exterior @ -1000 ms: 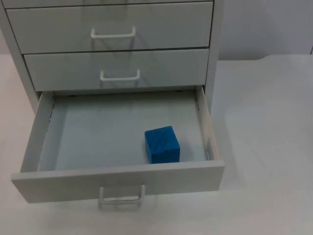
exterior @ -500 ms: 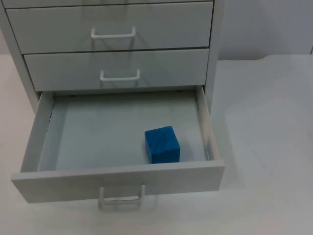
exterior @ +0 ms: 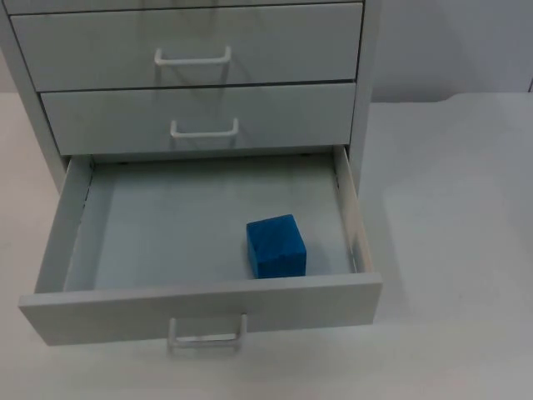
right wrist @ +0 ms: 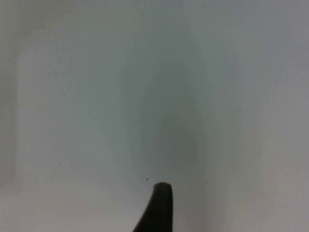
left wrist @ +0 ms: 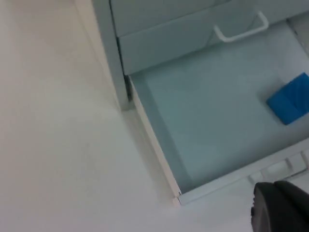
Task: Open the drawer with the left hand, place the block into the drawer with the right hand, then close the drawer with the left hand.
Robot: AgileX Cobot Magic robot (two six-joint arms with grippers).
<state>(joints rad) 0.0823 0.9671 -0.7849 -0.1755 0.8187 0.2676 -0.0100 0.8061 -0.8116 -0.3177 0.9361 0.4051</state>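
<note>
L pincer [left wrist: 282, 205]: black, rounded, maybe rubbery | R pincer [right wrist: 157, 210]: black, tapered tip

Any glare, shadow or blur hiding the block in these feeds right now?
Top view: even light, no glare; the blue block is sharp on the floor of the open drawer, casting only a faint shadow. Left wrist view: soft and out of focus, block edges smeared, dark left hand blurred. Right wrist view: flat grey-white surface with one dark fingertip of the right hand.
</note>
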